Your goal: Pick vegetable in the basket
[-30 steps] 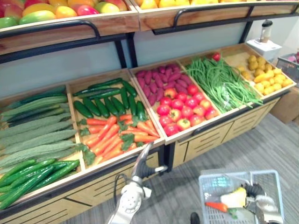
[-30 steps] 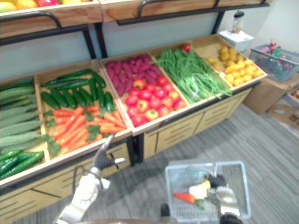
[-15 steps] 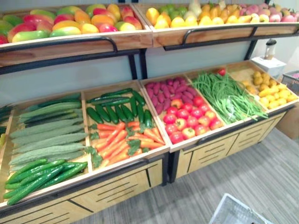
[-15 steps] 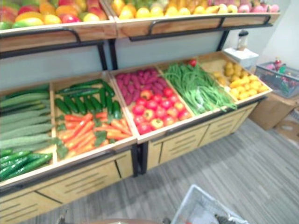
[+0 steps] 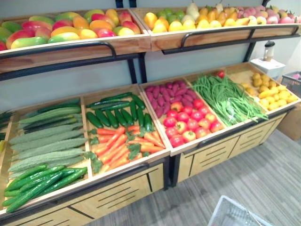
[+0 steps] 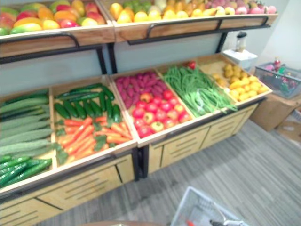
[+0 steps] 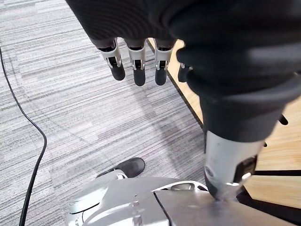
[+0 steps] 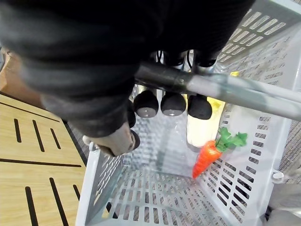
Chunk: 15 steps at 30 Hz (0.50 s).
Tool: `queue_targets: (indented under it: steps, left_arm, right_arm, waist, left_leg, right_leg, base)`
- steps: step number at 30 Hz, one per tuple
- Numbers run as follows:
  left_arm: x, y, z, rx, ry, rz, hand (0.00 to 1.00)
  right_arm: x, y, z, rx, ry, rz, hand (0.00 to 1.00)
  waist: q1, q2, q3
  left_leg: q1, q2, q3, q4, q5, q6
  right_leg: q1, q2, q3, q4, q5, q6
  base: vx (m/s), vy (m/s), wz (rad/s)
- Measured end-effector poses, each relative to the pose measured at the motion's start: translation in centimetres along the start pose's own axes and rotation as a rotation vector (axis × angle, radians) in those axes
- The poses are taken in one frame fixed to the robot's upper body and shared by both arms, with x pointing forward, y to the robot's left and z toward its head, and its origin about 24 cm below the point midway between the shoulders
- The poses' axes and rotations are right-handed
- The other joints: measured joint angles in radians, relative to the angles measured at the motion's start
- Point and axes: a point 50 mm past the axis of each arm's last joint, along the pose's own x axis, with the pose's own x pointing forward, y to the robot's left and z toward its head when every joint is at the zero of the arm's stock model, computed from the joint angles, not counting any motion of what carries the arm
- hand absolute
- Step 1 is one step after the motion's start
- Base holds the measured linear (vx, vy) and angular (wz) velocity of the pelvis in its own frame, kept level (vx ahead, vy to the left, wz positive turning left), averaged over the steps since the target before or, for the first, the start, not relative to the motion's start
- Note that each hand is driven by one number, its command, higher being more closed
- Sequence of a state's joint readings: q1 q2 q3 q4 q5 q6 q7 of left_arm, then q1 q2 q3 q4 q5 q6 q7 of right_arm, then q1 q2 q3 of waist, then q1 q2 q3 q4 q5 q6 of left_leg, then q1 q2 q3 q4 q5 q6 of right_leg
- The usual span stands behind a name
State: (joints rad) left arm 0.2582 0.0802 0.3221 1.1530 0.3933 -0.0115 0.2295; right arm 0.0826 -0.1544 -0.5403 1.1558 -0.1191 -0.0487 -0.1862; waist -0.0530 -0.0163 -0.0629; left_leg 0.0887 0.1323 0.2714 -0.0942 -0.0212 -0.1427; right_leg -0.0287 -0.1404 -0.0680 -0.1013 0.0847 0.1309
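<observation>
- Your right hand [image 8: 171, 101] is carrying the basket [image 8: 282, 127]. Its fingers [image 8: 146, 103] are curling round the grey handle [image 8: 225, 89], so this hand is not free to pick.
- The basket is peeking in at the bottom right of both head views, low in front of the stand [image 5: 122, 188]. A carrot [image 8: 207, 157] and a pale yellow piece [image 8: 202, 129] are already lying inside it, just beside each other.
- Your left hand [image 7: 138, 56] is hanging empty. Its fingers [image 7: 161, 66] are straight and relaxed, with the grey floor [image 7: 70, 117] past them and the stand's wooden front [image 7: 282, 141] just beside them.
- The vegetables left to pick are lying in the stand's lower tier. The carrots [image 5: 120, 146] are sitting lower centre-left in the left eye view, with dark cucumbers [image 5: 113, 110] just above them. Tomatoes [image 5: 188, 125] are sitting at centre and green beans [image 5: 225, 96] to the right of those.
- You are probably looking at a left-hand reach. The produce is lying above and beyond the stand's front edge from those fingers, so the hand would need to be rising before going forward.
- The carrots seem the nearest bin to that arm.
- The carrots are mostly lying slantwise, lower left to upper right of the frame, and overlapping. The fingers would likely need to be closing across that long axis.
</observation>
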Motion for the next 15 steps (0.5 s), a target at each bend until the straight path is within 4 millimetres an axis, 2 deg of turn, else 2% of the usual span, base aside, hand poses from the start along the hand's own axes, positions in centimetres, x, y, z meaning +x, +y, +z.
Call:
queue_targets:
  steps: [15]
  left_arm:
    - [0.0,-0.7,0.7,-0.085,0.002,-0.023,0.00]
  right_arm:
    - [-0.3,0.9,-1.4,0.026,0.064,0.038,1.00]
  waist:
    - [0.003,0.009,0.004]
  left_leg:
    - [0.004,0.004,-0.004,0.047,-0.039,0.006]
  right_leg:
    - [0.028,-0.002,-0.005,0.000,-0.009,0.005]
  base:
    - [0.03,-0.006,0.00]
